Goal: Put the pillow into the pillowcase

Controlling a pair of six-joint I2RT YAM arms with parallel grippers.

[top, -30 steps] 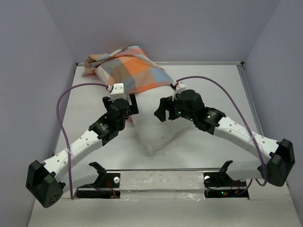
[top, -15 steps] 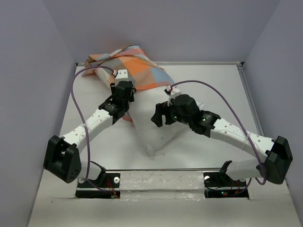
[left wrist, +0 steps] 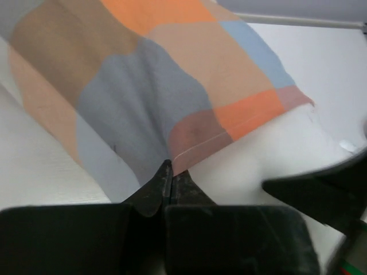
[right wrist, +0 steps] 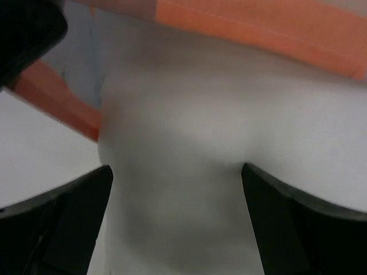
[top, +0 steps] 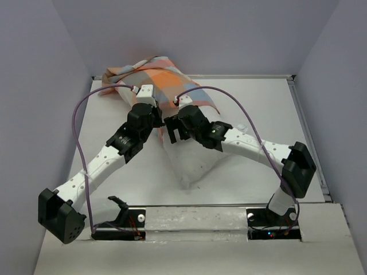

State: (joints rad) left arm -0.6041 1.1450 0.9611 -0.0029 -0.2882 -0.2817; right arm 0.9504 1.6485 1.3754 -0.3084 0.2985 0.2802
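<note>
The checked orange, peach and blue pillowcase (top: 162, 79) lies bunched at the back of the table. Its open end covers the far part of the white pillow (top: 198, 163), which sticks out toward the arms. My left gripper (top: 159, 121) is at the left side of the case's mouth. In the left wrist view it (left wrist: 170, 169) is shut on the pillowcase (left wrist: 143, 74) hem, beside the pillow (left wrist: 275, 149). My right gripper (top: 174, 130) stands open, jaws wide to either side of the pillow (right wrist: 183, 103) just below the orange hem (right wrist: 258, 28).
The white table (top: 258, 103) is boxed in by lilac walls on the left, back and right. Purple cables (top: 77, 126) loop up from both wrists. The two grippers work close together; the right gripper's dark finger (left wrist: 321, 189) shows in the left wrist view.
My left gripper moved to the case's mouth and shut on its hem. The right arm swung left along the pillow up to the hem, and its jaws spread wider.
</note>
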